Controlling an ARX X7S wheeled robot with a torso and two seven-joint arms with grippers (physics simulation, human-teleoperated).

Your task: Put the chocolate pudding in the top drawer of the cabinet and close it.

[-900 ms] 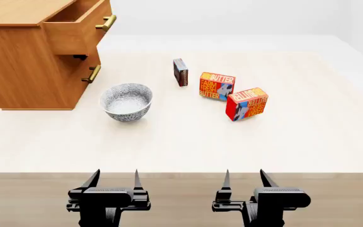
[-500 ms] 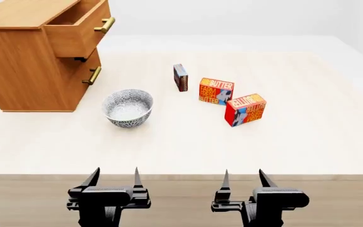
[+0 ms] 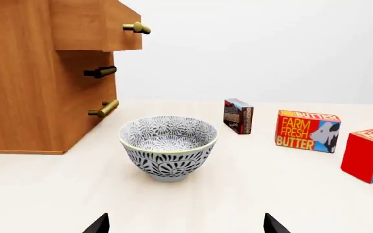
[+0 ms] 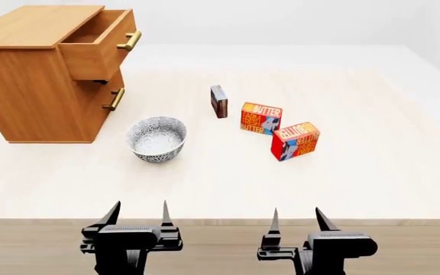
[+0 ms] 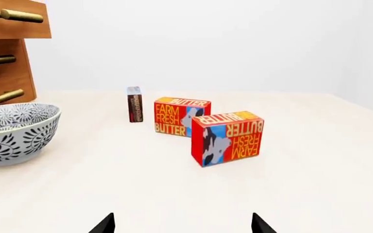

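Both the left gripper [image 4: 137,213] and right gripper [image 4: 295,217] hang spread wide, empty. The chocolate pudding [image 4: 218,101] stands upright mid-table; overhead and left wrist views show the top drawer [image 4: 98,44] open.

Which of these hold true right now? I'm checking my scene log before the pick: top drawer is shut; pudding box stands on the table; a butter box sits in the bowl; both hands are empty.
1. The upper wooden drawer with the brass bar handle is shut. False: it is pulled open.
2. The slim dark-brown chocolate pudding box stands on the table. True.
3. A red-orange butter box sits in the patterned ceramic bowl. False: the bowl is empty.
4. The left hand and right hand are open, empty. True.
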